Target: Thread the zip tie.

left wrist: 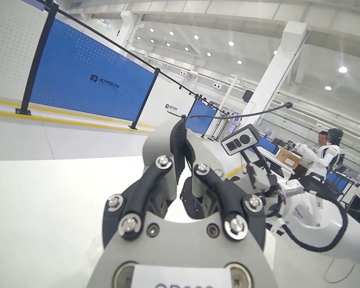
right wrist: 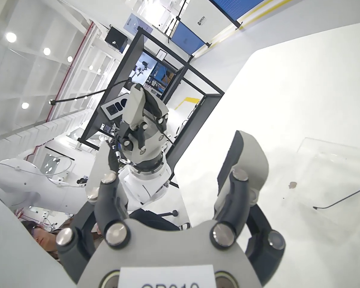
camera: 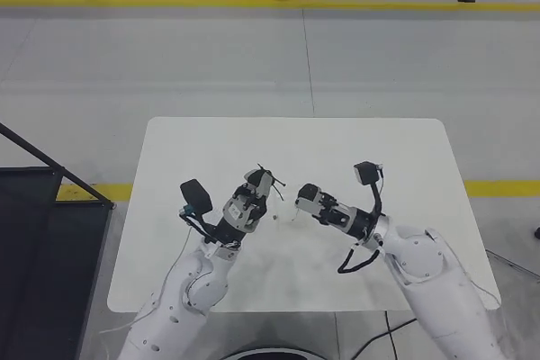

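My left gripper [camera: 259,187] is raised above the middle of the white table [camera: 387,153] and is shut on a black zip tie [camera: 270,174]. In the left wrist view the gripper [left wrist: 183,143] pinches the tie near one end, and the strap [left wrist: 243,115] arcs away to its small head [left wrist: 289,104]. My right gripper [camera: 300,200] stands just to the right of it, open, with nothing between its fingers [right wrist: 243,154]. From the right wrist view the left gripper [right wrist: 139,112] faces it, with the held zip tie [right wrist: 78,97] sticking out sideways.
A second black zip tie [right wrist: 339,199] lies on the table inside a clear shallow tray [right wrist: 315,148] close to my right gripper. Black-framed barriers [camera: 27,148] stand off the table's left side.
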### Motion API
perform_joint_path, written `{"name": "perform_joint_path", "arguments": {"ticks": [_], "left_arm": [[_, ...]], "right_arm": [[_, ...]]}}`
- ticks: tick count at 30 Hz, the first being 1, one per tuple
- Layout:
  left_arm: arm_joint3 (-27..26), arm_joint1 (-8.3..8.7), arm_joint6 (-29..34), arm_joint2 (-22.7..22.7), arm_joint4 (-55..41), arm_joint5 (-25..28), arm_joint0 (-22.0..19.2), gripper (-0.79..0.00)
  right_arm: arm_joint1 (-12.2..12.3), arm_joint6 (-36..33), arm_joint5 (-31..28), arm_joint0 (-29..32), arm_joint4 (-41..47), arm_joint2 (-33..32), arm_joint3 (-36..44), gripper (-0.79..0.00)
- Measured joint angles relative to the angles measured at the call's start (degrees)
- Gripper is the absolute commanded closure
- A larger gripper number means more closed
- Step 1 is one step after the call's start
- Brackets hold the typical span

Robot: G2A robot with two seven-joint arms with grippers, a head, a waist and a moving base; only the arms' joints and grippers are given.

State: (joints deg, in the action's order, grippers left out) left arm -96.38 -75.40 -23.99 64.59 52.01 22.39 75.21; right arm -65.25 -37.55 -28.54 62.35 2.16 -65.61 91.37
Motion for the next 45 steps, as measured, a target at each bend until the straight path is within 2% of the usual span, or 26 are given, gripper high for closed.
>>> {"name": "perform_joint_path", "arguments": {"ticks": [5,14,35,39,43,45], "left_arm": [[-0.28,-0.09,0.41,0.22,0.06,0.06,0.23,0.0],[0.06,-0.37,-0.07,0.13,0.17,0.48,0.24,0.0],[0.99,-0.98,-0.07,-0.07,1.06,0.73,-0.27,0.0],[1.07,-1.07,-0.11,-0.04,1.29,0.83,-0.27,0.0],[1.1,-1.16,-0.07,-0.01,1.37,0.86,-0.28,0.0],[1.12,-1.21,-0.04,-0.01,1.39,0.86,-0.3,0.0]], "right_arm": [[-0.56,1.53,-0.29,-1.39,-1.91,2.18,-1.12,-0.573],[-1.0,2.21,-1.61,-2.03,-2.36,3.55,-1.73,-0.372],[-1.21,0.75,-2.0,-2.12,-1.25,3.82,-1.06,-0.314],[-1.25,0.66,-2.17,-2.22,-0.98,3.76,-1.08,-0.256],[-1.3,0.69,-2.31,-2.26,-0.87,3.73,-1.19,-0.145],[-1.31,0.71,-2.35,-2.27,-0.78,3.71,-1.24,-0.058]]}}
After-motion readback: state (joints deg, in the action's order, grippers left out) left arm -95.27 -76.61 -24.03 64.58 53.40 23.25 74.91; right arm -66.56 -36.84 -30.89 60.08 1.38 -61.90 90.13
